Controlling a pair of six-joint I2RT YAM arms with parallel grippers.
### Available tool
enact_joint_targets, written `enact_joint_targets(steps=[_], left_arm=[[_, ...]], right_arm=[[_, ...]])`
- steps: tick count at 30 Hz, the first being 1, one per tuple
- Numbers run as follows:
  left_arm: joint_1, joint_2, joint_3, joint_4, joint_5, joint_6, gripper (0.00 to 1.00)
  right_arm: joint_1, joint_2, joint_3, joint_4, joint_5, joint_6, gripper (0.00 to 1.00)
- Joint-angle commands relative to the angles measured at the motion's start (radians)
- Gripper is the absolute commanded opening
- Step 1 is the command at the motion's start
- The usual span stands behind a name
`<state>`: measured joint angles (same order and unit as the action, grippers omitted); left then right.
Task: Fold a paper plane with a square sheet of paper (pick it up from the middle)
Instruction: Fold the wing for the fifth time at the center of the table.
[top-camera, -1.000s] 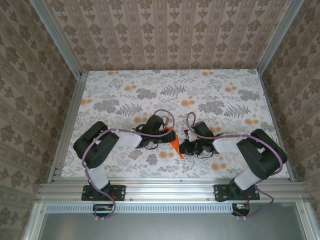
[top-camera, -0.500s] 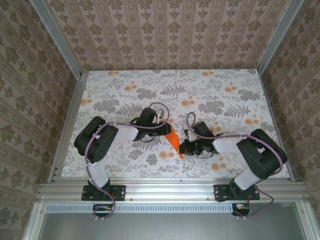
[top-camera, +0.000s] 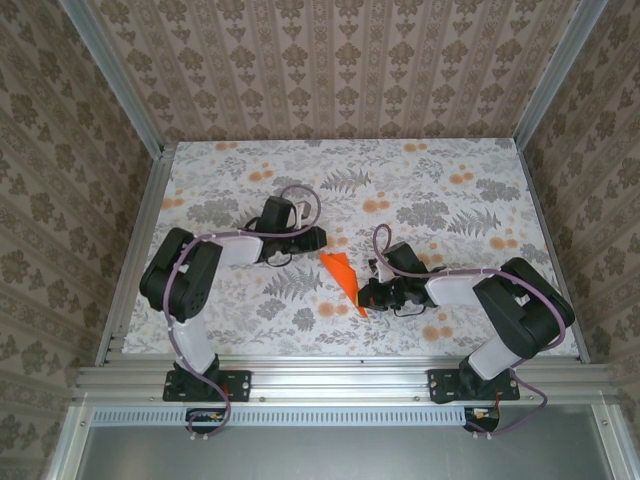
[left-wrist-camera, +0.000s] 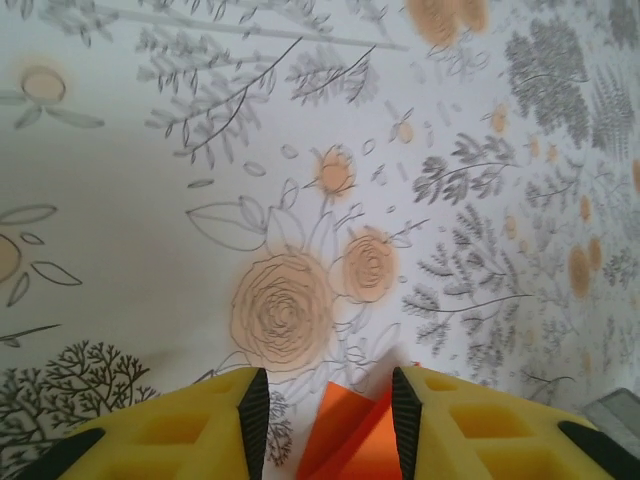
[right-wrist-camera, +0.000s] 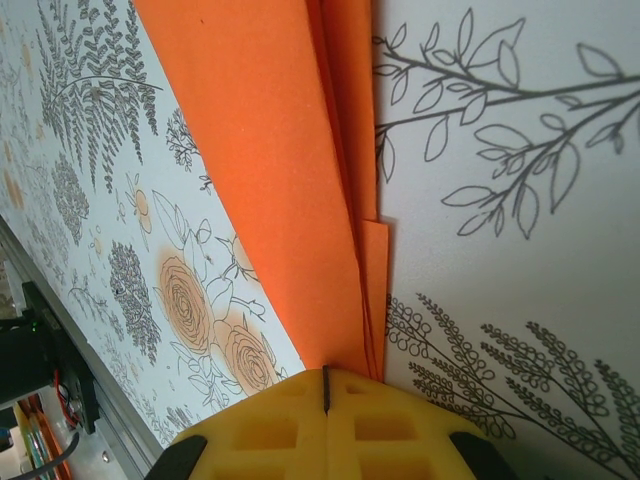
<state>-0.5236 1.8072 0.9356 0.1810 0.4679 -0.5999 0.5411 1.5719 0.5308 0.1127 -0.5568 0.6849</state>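
Paper plane (top-camera: 343, 275): bright orange, folded into a narrow pointed shape; lying near the middle of the table's near half, long axis running from 5 o'clock to 11 o'clock in the top view.

Layers (right-wrist-camera: 270, 190): several stacked folds with straight edges, seen close from the right wrist; one shorter flap ending beside the longer ones.

Right gripper (top-camera: 368, 295): at the 5 o'clock end of the paper plane, yellow fingers (right-wrist-camera: 400, 430) pressed together with only a thin seam between, clamped on the paper's edge.

Left gripper (top-camera: 318, 238): at 11 o'clock from the paper plane, just beside its far tip; yellow fingers (left-wrist-camera: 170, 430) apart, holding nothing.

Gap of left gripper: orange tip (left-wrist-camera: 350, 440) visible low between the two fingers; probably resting on the table and not touched, though hard to judge at the picture's edge.

Table (top-camera: 440, 190): white cover with grey ferns and pale orange flower prints.

Arms: both bent low over the table, wrists turned toward each other.
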Motion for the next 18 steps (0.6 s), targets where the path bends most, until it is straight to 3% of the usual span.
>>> enact_joint_targets(steps=[1, 7, 11, 18], left_arm=[[-0.01, -0.133, 0.028, -0.104, 0.011, 0.039, 0.41], [-0.143, -0.296, -0.055, -0.174, -0.109, -0.022, 0.42], [-0.268, -0.36, -0.138, -0.139, -0.265, -0.102, 0.42], [-0.367, -0.254, -0.119, -0.058, -0.269, -0.189, 0.42]], right_arm=[[0.016, 0.022, -0.024, -0.178, 0.092, 0.008, 0.04], [0.016, 0.006, -0.012, -0.186, 0.121, 0.029, 0.05], [0.016, -0.025, -0.03, -0.166, 0.127, 0.031, 0.05], [0.016, -0.04, -0.064, -0.129, 0.122, 0.028, 0.06]])
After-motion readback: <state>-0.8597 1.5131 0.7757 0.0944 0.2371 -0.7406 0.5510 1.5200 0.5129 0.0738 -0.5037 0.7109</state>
